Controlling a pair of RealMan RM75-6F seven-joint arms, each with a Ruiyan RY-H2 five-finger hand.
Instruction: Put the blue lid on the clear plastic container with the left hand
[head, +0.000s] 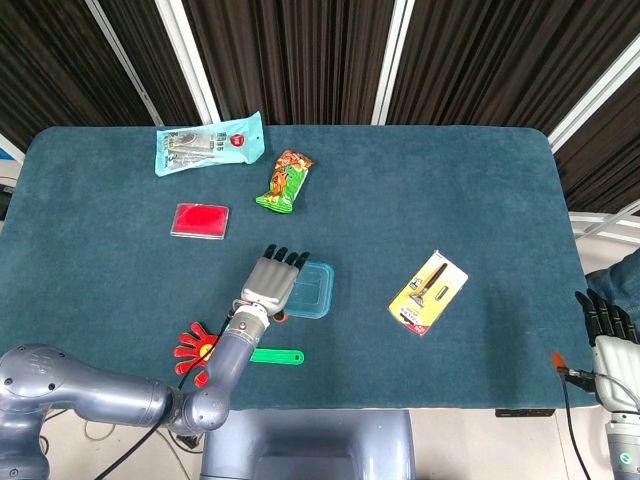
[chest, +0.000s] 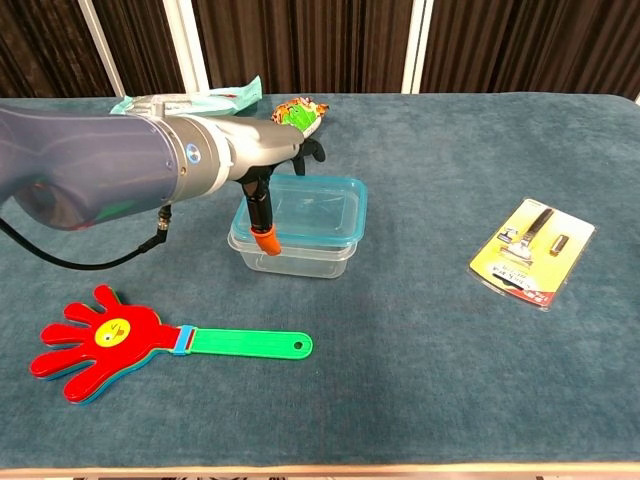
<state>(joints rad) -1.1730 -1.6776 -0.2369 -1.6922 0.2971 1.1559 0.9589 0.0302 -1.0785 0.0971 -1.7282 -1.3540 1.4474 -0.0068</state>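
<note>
The blue lid (chest: 312, 207) sits on top of the clear plastic container (chest: 296, 252), near the middle of the surface (chest: 420, 330). The left hand (chest: 272, 165) holds the lid's left edge, its orange-tipped thumb against the container's front wall. The right hand (head: 604, 322), well right of the container, hangs empty, fingers apart.

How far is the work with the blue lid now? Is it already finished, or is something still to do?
Nearly done. The blue lid already lies on top of the clear plastic container, roughly lined up with it. The left hand rests over the lid's left side, thumb down beside the container. Whether the lid is pressed fully shut cannot be told. What is left: seat it if needed, then release.
</note>
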